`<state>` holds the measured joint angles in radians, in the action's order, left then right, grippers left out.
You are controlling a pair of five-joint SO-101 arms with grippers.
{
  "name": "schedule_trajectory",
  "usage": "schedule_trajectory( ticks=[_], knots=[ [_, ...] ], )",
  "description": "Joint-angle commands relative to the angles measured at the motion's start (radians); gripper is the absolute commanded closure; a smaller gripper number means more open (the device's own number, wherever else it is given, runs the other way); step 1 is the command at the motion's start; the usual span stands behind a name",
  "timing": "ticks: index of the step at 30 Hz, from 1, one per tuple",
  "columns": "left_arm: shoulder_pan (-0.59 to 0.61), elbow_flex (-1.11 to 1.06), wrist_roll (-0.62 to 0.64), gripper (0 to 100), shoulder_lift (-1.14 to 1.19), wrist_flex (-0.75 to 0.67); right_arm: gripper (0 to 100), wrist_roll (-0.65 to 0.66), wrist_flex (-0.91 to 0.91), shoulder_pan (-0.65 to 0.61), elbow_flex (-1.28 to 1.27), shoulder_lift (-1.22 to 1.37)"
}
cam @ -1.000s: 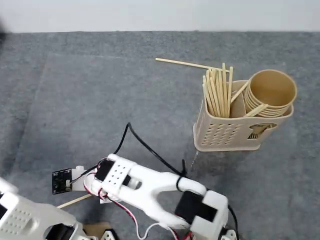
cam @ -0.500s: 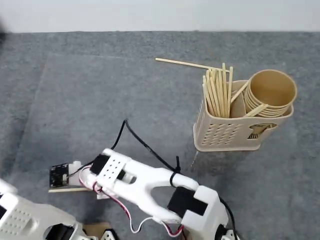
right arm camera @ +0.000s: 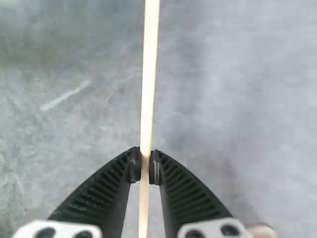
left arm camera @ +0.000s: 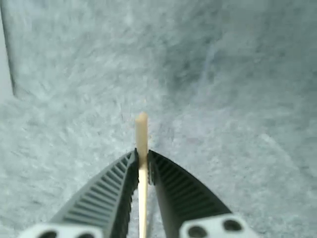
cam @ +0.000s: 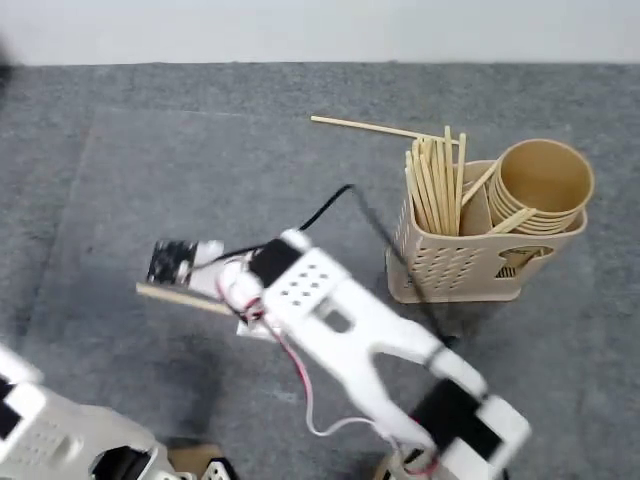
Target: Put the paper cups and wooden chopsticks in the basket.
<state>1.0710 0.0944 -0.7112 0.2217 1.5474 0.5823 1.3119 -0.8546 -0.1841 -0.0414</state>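
Note:
My right gripper (right arm camera: 144,158) is shut on a wooden chopstick (right arm camera: 150,74) that runs far past its fingertips. From above, this arm holds the chopstick (cam: 165,292) level over the left middle of the mat, well left of the basket (cam: 450,270). The beige perforated basket holds a stack of paper cups (cam: 545,180) and a bundle of chopsticks (cam: 435,185). Another chopstick (cam: 370,127) lies behind the basket, one end at its rim. My left gripper (left arm camera: 142,156) is shut on a chopstick (left arm camera: 141,129) whose short tip sticks out over grey mat.
A grey mat (cam: 200,180) covers the table, with a pale wall along the far edge. The left arm's white body (cam: 60,440) fills the front left corner. A black cable (cam: 330,205) arches over the right arm.
The right arm has raised the chopstick from the mat's front left and carried it away from the front edge, toward the middle. Basket, cups and the far chopstick have not moved.

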Motion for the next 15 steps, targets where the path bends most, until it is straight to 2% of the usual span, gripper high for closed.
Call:
schedule_trajectory(
  ticks=[1,3,7,15],
  knots=[
    [-0.097,0.067,0.005,99,-0.164,0.032,99.0,0.006,0.015,0.068,0.025,-0.223],
    [-0.153,0.067,0.008,99,-0.247,0.04,99.0,0.003,0.015,0.11,0.026,-0.314],
    [-0.261,0.11,0.133,99,-0.414,0.041,99.1,-0.002,0.058,0.209,0.094,-0.464],
    [-0.529,0.243,0.282,99,-0.62,0.041,99.1,-0.005,0.084,0.43,0.272,-0.661]
  ],
)
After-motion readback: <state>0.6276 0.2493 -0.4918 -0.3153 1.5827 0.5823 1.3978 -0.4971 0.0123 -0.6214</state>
